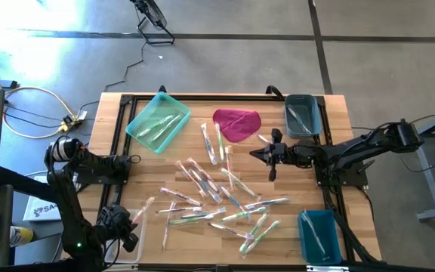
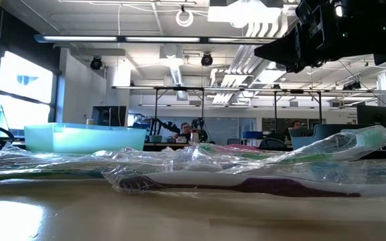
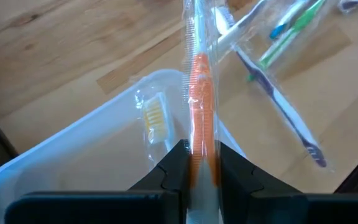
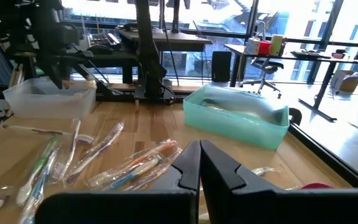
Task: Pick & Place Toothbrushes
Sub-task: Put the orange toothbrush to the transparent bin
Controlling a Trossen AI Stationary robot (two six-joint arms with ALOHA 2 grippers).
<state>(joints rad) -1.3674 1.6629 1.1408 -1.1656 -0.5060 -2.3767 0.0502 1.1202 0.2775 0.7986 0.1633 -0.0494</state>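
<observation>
From above, wrapped toothbrushes (image 1: 217, 198) lie scattered across the middle of the wooden table (image 1: 119, 109), with bins at the corners. The left gripper (image 1: 131, 227) sits at the near left corner, over a clear bin (image 1: 123, 253). The right gripper (image 1: 259, 154) hovers near the pink cloth (image 1: 237, 124).

At table height, wrapped toothbrushes, a teal bin (image 2: 84, 138) and a dark gripper overhead show; which arm that is, probably the right, is hard to say.

The left wrist view shows the fingers (image 3: 174, 168) pinching an orange-handled toothbrush (image 3: 201, 106) above the clear bin, where one brush (image 3: 154, 118) already lies.

The right wrist view shows that gripper clenched on nothing.

The placing step looks to be in hand; next, the left fingers need to part over the bin.
</observation>
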